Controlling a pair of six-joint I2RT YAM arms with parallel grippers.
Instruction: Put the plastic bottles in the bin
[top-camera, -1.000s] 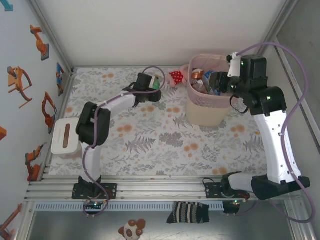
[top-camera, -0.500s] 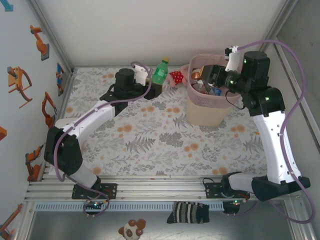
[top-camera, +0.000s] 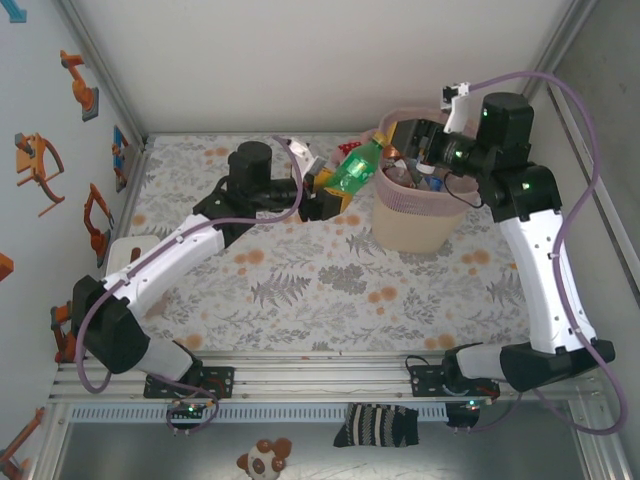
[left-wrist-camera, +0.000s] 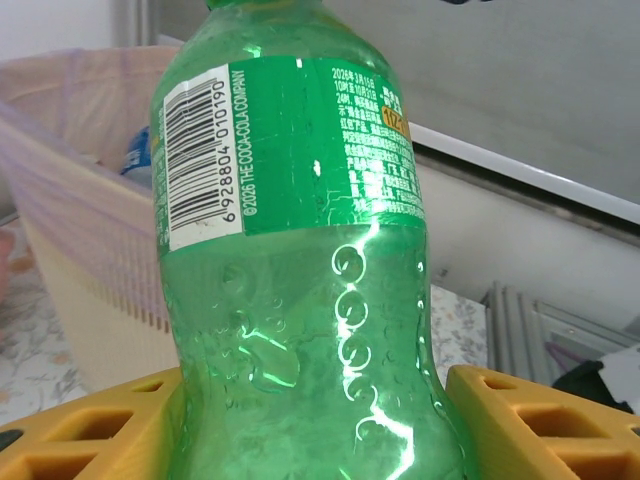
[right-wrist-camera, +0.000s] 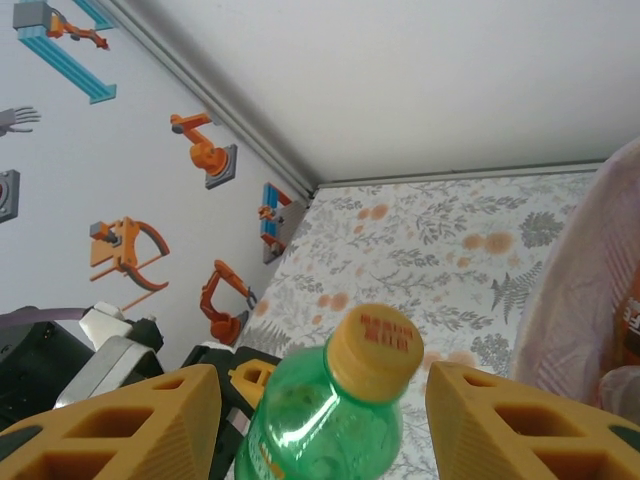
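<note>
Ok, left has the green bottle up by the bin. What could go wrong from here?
The green bottle, tilted in the left gripper, has its cap barely at the bin rim; released now, it may fall outside. The open right gripper hangs over the bin, close to the cap: they could collide.

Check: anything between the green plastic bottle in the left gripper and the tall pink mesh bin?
Yes: the right gripper hangs over the rim of the tall pink mesh bin, jaws open toward the yellow cap of the green plastic bottle, likely in its path. Nothing else visible.
</note>
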